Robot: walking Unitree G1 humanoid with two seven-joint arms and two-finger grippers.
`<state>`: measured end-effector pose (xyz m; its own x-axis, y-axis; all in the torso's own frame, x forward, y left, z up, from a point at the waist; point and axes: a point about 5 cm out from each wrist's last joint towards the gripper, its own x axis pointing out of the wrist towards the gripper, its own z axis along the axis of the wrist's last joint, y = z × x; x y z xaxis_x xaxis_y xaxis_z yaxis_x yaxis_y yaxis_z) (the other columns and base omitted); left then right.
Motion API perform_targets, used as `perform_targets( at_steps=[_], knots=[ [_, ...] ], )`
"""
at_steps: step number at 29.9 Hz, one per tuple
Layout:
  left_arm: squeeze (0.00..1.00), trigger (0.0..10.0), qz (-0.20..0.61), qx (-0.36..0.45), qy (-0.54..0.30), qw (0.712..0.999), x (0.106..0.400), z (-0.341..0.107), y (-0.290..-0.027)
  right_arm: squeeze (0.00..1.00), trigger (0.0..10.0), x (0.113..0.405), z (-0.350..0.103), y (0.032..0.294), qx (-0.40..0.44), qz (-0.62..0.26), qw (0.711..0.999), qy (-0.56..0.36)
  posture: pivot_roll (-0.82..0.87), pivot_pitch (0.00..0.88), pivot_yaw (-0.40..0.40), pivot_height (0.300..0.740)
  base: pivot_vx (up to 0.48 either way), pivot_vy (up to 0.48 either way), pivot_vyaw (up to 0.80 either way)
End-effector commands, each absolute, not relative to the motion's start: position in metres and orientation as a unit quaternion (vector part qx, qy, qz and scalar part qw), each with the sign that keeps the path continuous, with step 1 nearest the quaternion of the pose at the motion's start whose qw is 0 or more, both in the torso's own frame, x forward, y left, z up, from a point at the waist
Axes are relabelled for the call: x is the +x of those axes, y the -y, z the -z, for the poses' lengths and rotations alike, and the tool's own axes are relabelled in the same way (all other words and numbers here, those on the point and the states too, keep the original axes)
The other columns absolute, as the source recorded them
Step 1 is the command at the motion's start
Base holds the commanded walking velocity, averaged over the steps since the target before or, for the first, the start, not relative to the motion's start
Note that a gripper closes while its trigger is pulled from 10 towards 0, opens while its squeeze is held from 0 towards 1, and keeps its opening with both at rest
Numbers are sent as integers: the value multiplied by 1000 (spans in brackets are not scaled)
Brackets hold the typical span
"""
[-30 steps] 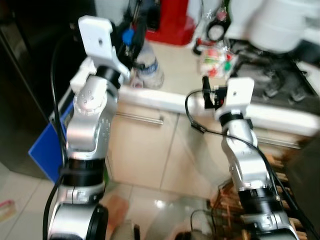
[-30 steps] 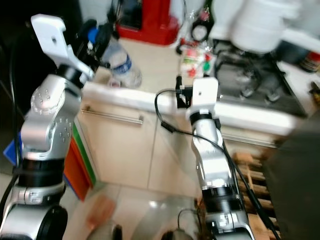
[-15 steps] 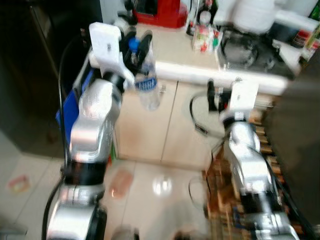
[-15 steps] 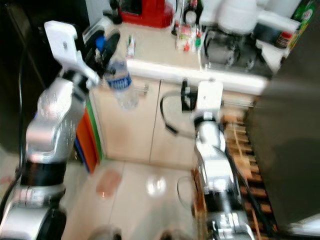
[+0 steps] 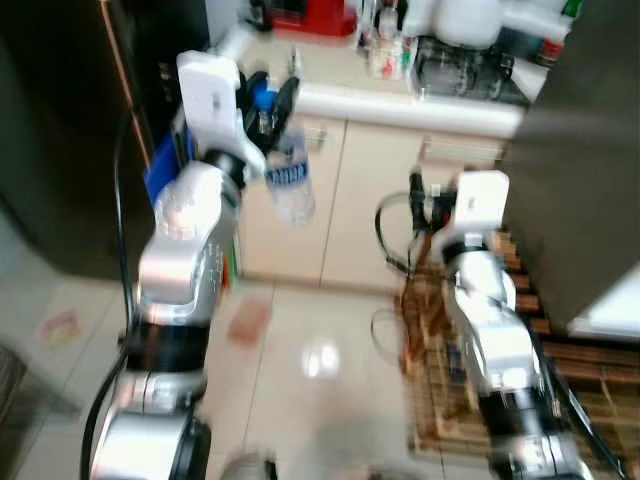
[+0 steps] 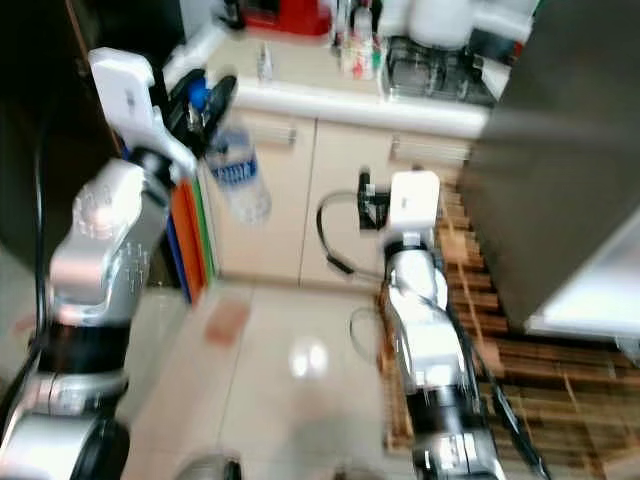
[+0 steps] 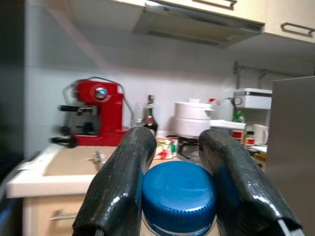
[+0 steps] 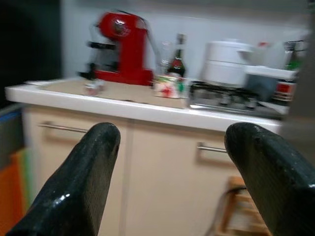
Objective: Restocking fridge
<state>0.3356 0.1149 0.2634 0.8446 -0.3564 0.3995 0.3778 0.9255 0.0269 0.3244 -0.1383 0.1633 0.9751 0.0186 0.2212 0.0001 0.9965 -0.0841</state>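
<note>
A clear water bottle (image 5: 291, 183) with a blue cap (image 7: 178, 194) and a blue label hangs from my left gripper (image 5: 268, 98). The gripper is shut on the bottle's neck, with its black fingers (image 7: 129, 167) on either side of the cap. The bottle is in the air in front of the cream cabinets (image 5: 375, 200), clear of the counter. My right gripper (image 8: 174, 133) is open and holds nothing. It is raised at cabinet height and points toward the counter (image 8: 147, 108). A large grey appliance side (image 5: 580, 150) stands at the right.
The counter carries a red coffee machine (image 7: 101, 110), bottles, a white pot (image 7: 193, 118) and a stove. Blue and orange boards (image 6: 190, 225) lean at the cabinets' left end beside a dark tall unit (image 5: 60, 130). A slatted wooden rack stands on the tiled floor at the right.
The whole view has pulled back from the counter, so the camera moved. The bottle, earlier at the counter edge, is now carried in the air in front of the cabinets.
</note>
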Motion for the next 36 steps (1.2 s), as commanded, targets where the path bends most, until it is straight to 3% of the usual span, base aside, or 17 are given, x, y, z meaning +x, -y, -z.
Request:
perform_targets(
  at_steps=[1,8,21,36],
  knots=[
    [0,10000,207,-23,212,955,330,-264,-109,0,10000,323,-164,140,-42,0,993,109,76,0,-36,740,0,0,0],
    [0,10000,203,-35,205,957,327,-255,-106,0,10000,322,-161,140,-41,-1,994,105,74,0,-32,740,0,-232,0],
    [0,10000,184,-57,141,971,326,-211,-102,0,10000,319,-157,142,-42,4,994,99,66,0,-26,740,302,-369,0],
    [0,10000,222,-70,148,961,316,-210,-84,0,10000,321,-155,144,-48,6,994,94,65,0,-24,740,317,-357,0]
  ],
)
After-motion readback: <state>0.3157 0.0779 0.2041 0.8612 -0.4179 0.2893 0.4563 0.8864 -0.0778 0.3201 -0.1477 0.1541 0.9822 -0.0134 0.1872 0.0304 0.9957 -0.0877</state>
